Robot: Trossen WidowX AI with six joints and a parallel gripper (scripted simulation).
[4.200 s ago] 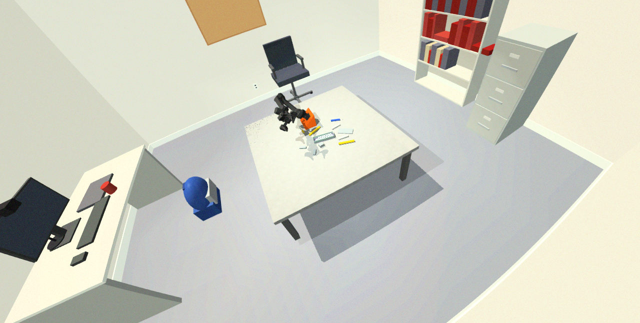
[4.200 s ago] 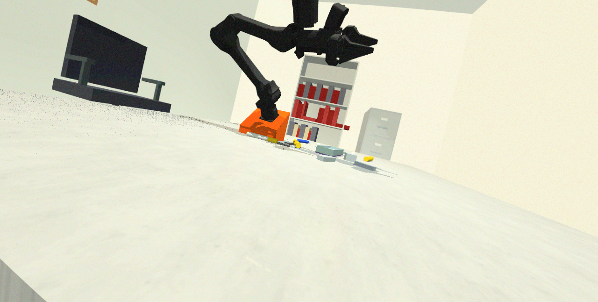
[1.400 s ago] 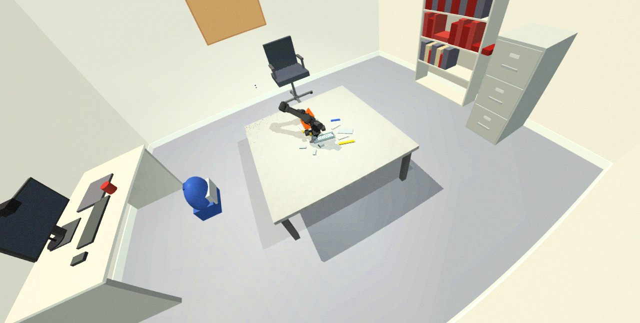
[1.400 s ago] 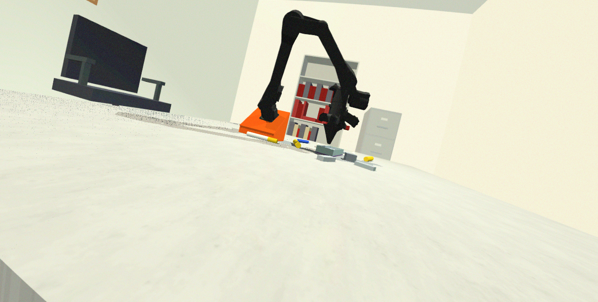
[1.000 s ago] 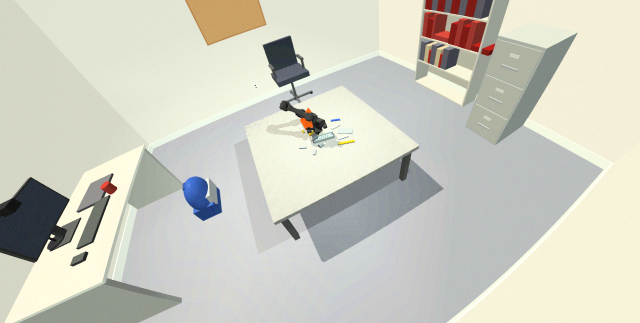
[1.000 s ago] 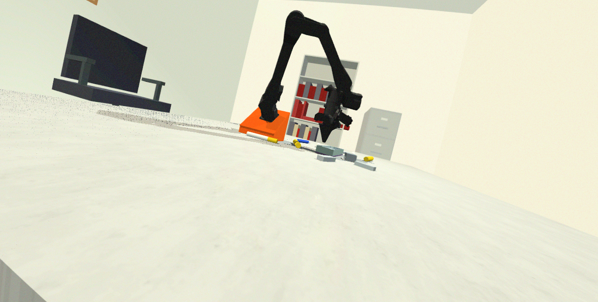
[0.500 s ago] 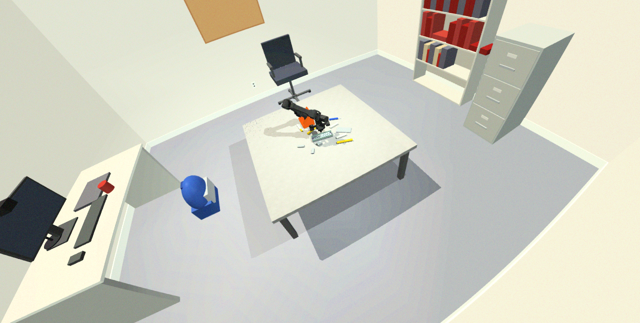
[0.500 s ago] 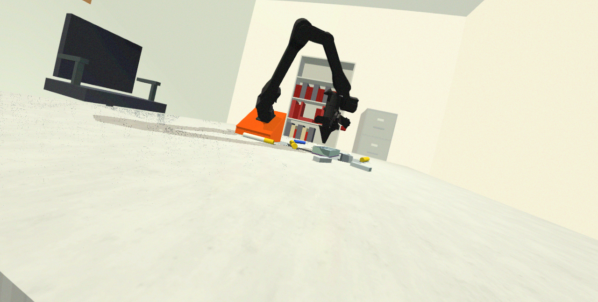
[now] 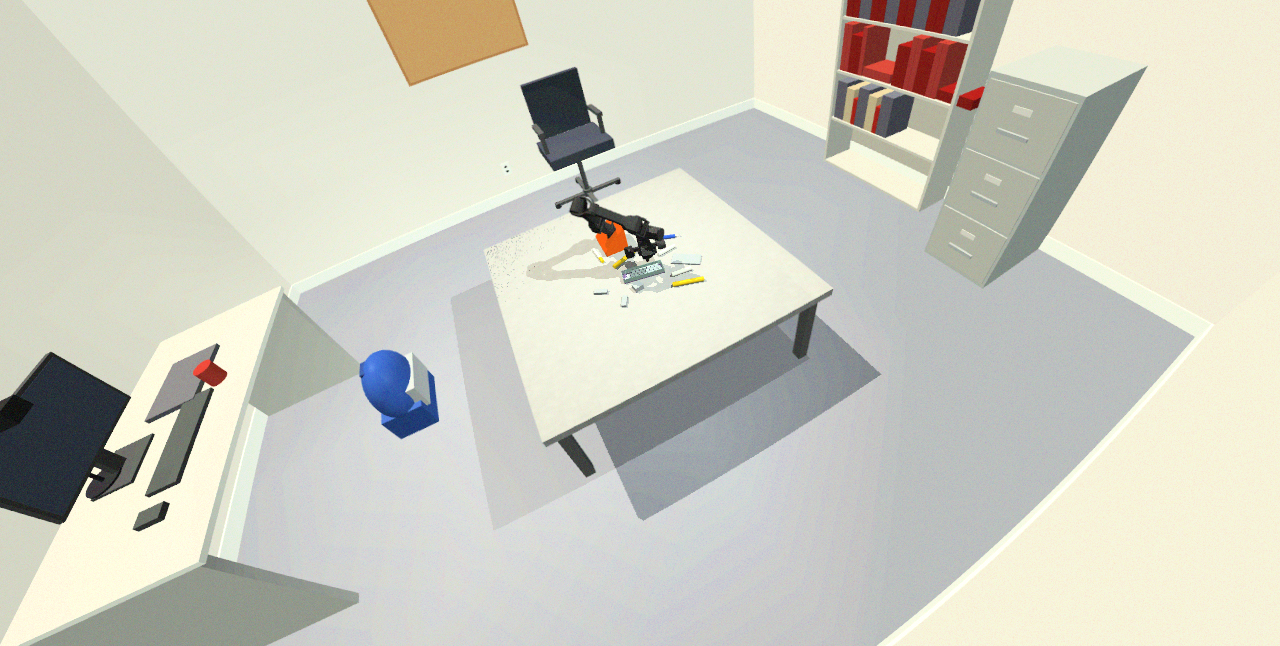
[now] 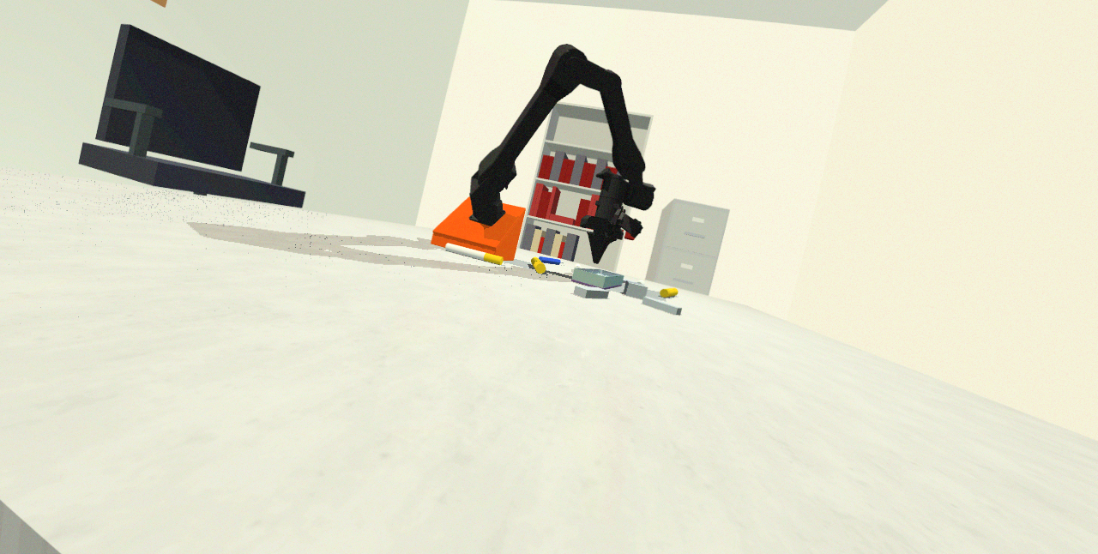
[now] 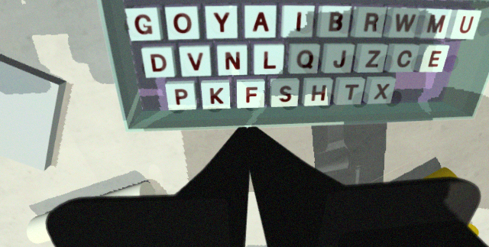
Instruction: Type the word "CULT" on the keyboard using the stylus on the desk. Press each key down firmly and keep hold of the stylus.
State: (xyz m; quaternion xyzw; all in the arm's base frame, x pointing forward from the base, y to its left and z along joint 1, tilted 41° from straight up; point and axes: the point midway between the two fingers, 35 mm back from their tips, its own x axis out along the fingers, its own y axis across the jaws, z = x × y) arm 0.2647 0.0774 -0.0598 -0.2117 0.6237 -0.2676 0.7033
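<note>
The keyboard (image 9: 642,271) (image 10: 597,280) (image 11: 114,60) is a green-rimmed tray with three rows of white letter keys. In the wrist view the C key (image 11: 404,59), U key (image 11: 465,24), L key (image 11: 269,60) and T key (image 11: 351,91) show. My gripper (image 9: 648,259) (image 10: 598,260) (image 11: 247,135) is shut, its tips together, with no stylus seen between them. The tips are above the keyboard in the exterior view, and appear at its near rim in the wrist view. Several pen-like sticks lie around; I cannot tell which is the stylus.
A blue stick (image 9: 669,236) (image 10: 549,260), yellow sticks (image 9: 688,281) (image 10: 668,292) and a white stick with a yellow end (image 10: 468,252) lie on the desk. A pale slab (image 9: 686,258) (image 11: 27,117) and small grey blocks (image 9: 623,301) (image 10: 591,292) are near the keyboard. The orange base (image 9: 611,239) (image 10: 475,231) is behind.
</note>
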